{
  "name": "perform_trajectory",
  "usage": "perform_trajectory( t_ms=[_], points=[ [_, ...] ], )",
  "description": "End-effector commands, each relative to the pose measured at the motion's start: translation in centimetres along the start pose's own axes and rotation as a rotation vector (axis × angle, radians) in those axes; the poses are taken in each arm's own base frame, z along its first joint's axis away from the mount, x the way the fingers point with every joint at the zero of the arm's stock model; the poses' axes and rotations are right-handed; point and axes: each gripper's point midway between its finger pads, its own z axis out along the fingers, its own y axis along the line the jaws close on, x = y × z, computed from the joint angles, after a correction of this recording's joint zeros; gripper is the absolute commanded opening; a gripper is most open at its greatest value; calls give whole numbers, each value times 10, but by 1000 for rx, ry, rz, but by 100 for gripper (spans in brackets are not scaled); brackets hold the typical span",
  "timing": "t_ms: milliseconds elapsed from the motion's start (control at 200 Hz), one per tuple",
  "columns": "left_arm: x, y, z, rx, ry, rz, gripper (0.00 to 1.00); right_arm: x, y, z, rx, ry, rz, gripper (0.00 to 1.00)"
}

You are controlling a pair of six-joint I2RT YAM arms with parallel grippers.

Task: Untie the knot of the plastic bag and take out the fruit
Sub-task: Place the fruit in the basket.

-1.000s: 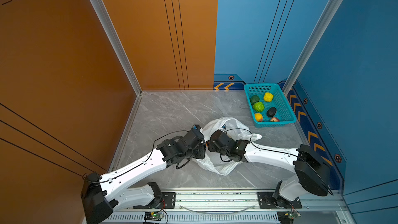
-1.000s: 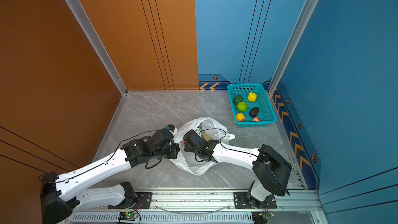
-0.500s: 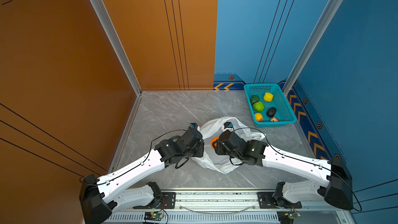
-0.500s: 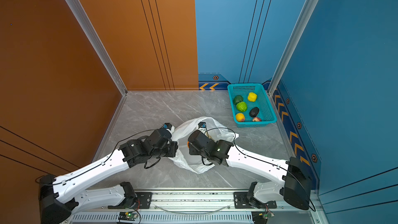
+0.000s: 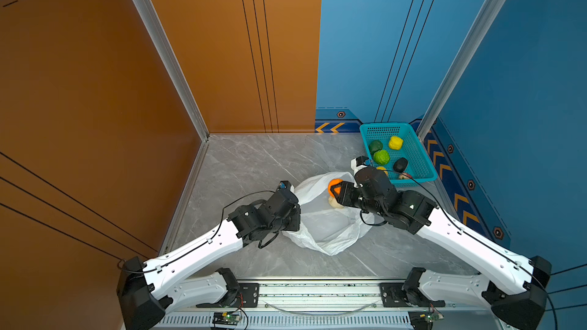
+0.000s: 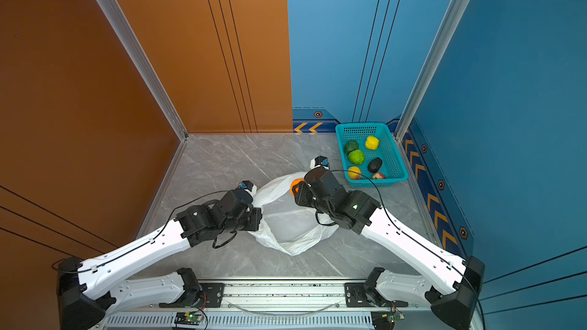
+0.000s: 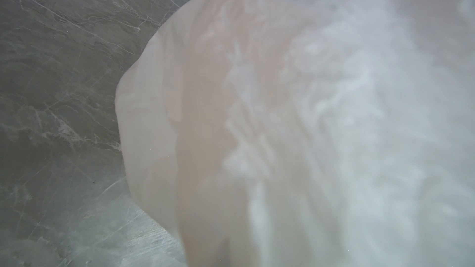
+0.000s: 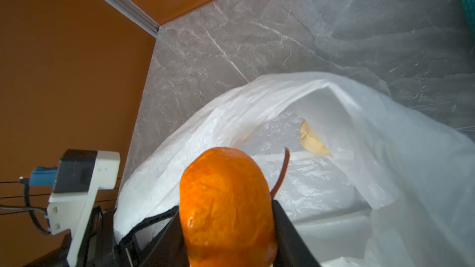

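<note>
Slipping is risked: the glossy orange fruit (image 8: 226, 206) is clamped by the right gripper (image 5: 335, 189) above the plastic bag (image 5: 327, 226), mid-surface toward the front edge. Film pinched by the fully closed left gripper (image 5: 293, 217) may be dragged.

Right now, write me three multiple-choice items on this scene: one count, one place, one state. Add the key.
1. How many fruit pieces lie in the teal basket?
A. four
B. six
C. eight

2. Where is the cream fruit?
A. in the teal basket
B. inside the plastic bag
C. on the bare table

3. What is the state of the right gripper?
A. open and empty
B. shut on the bag's handle
C. shut on the orange fruit

Key:
1 B: a top view shows six pieces there.
2 B: the right wrist view shows it within the bag's open mouth.
3 C: its fingers clamp the orange fruit on both sides.
</note>
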Motion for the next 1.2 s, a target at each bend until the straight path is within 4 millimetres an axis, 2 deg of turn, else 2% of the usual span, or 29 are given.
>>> perform_trajectory(
  t_ms=[0,95,235,536,631,756,881,1091,1192],
  points=[
    [-3,6,-4,-22,-15,-17,0,-19,-9,-11,-5,8,-18,28],
    [-3,6,-5,-21,-18,-20,0,-48,-32,-10,36,-37,13,28],
    [-4,6,-7,-17,-25,-21,0,-80,-71,-8,87,-87,76,28],
    [-4,5,-9,-10,-32,-22,0,-137,-190,13,257,-233,250,27],
    [-5,5,-12,-3,-41,-23,0,-151,-216,23,308,-252,262,27],
    [-6,4,-14,6,-51,-20,0,-162,-258,46,389,-233,280,27],
    [-5,3,-16,12,-58,-21,0,-165,-294,68,460,-193,290,27],
    [-4,5,-19,14,-72,-26,0,-165,-332,95,517,-137,294,28],
    [-3,6,-19,13,-70,-27,0,-160,-345,101,549,-108,295,35]
  ],
)
